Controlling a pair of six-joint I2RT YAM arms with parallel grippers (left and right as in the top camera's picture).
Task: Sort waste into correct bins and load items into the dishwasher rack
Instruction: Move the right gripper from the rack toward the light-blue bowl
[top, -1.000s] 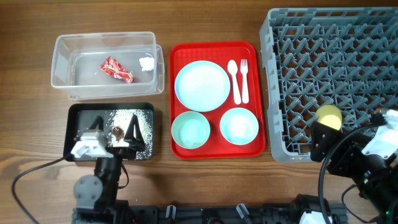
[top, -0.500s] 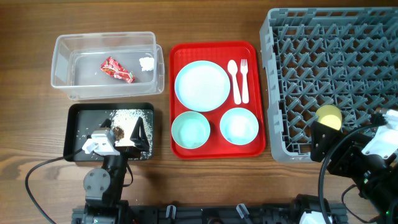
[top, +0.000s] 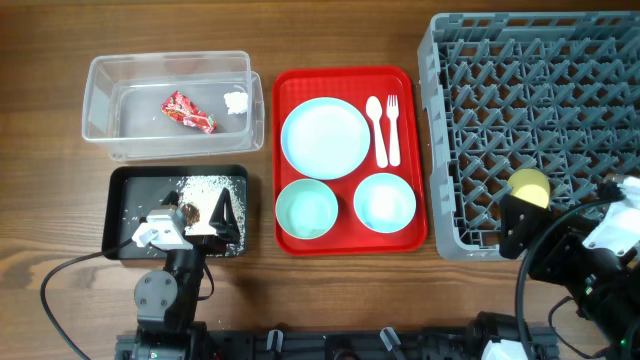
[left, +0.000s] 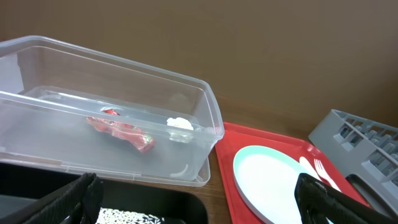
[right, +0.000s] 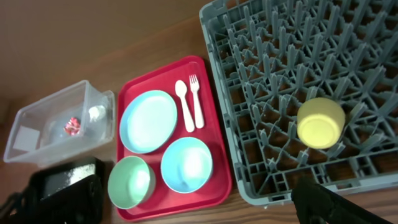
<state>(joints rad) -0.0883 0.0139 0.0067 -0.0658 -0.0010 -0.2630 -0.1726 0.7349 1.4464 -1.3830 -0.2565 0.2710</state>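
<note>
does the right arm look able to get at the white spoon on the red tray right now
Probably yes: the spoon lies bare on the red tray beside the fork, nothing over it, and the jaws of the right arm stand open and empty.

A flat red rectangular plastic serving tray (top: 305, 85) lies on a brown wooden table (top: 330, 40). The wood has a streaked grain that runs from left to right in the overhead view. The tray sits near the middle of the tabletop, with its longer sides running from the near edge toward the far one. It has rounded corners and a low raised rim all round, and it lies flat. Bare wood shows beyond its far end and its near end.
</note>
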